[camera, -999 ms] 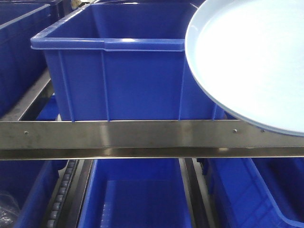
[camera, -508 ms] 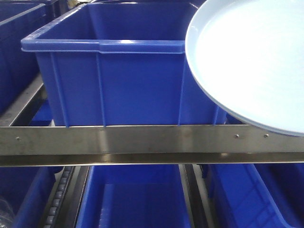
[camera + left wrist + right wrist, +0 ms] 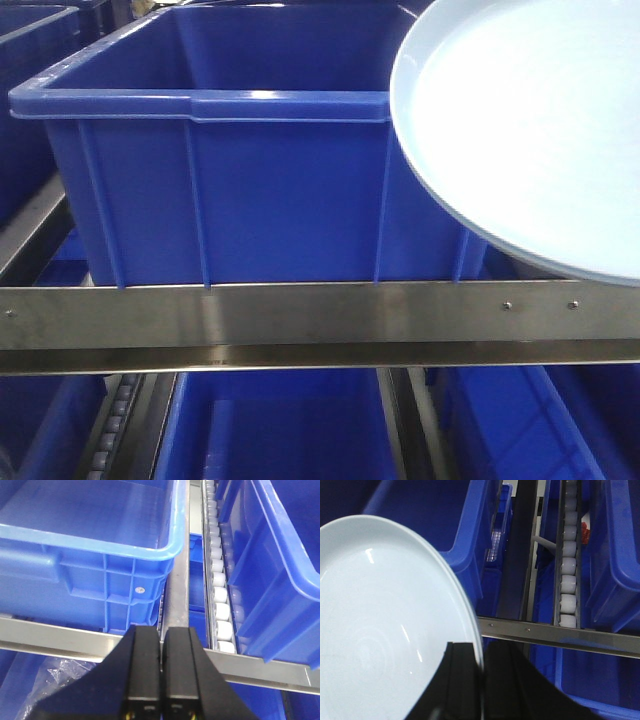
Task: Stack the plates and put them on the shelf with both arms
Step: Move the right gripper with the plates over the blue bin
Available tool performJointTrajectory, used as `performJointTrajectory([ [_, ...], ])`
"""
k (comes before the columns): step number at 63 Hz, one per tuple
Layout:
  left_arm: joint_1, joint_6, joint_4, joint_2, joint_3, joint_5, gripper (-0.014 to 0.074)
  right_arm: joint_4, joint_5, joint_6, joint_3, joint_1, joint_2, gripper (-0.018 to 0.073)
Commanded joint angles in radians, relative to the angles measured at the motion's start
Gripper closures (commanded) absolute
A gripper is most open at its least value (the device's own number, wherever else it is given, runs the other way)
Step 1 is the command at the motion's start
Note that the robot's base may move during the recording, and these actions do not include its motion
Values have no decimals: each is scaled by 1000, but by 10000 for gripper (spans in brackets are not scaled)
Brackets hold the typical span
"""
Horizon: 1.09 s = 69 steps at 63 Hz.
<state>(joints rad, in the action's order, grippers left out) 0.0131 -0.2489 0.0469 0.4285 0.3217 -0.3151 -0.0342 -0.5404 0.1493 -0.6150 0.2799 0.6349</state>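
A: Front view, what was logged?

B: One pale plate (image 3: 530,130) filled the upper right of the frame, tilted, its lower rim overlapping the top edge of the steel front rail (image 3: 300,315) of the shelf. Whether it touched the rail could not be told. A large blue crate (image 3: 230,190) sat behind the rail, centre-left. More blue crates showed on the tier below.

A: Right pincer?

B: Right gripper (image 3: 481,680) at the bottom centre of its wrist view, fingers drawn in tight on the rim of the plate (image 3: 380,630), which took up the left half of that frame. Only one plate surface could be made out; a second beneath it could not be confirmed. The white roller track (image 3: 567,575) ran up the right side, beside a dark upright (image 3: 517,555).

A: Left pincer?

B: Left gripper (image 3: 161,675) at the bottom centre of its view, the two dark fingers pressed together with only a thin seam between, nothing held. Above it a grey divider rail ran up the frame, with a blue crate corner (image 3: 125,570) to the left and white rollers (image 3: 220,590) to the right.
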Motion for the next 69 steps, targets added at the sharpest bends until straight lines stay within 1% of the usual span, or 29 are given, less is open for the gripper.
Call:
performJointTrajectory([
  [1,5,-8,1,2,26,82,506,-4,89,-6,-28,-5,-3,511],
  [33,5,-8,1,2,26,82,506,-4,91,-6,-28,-5,-3,511],
  [41,5,-8,1,2,26,82,506,-3,160,-5,-28,-5,-2,511],
  [57,5,-8,1,2,26,82,506,-13,212,-5,-30,-5,13,511],
  [63,5,-8,1,2,26,82,506,-13,247,-5,-48,-5,57,511],
  [69,5,-8,1,2,26,82,506,-13,277,-5,-100,-4,131,511],
])
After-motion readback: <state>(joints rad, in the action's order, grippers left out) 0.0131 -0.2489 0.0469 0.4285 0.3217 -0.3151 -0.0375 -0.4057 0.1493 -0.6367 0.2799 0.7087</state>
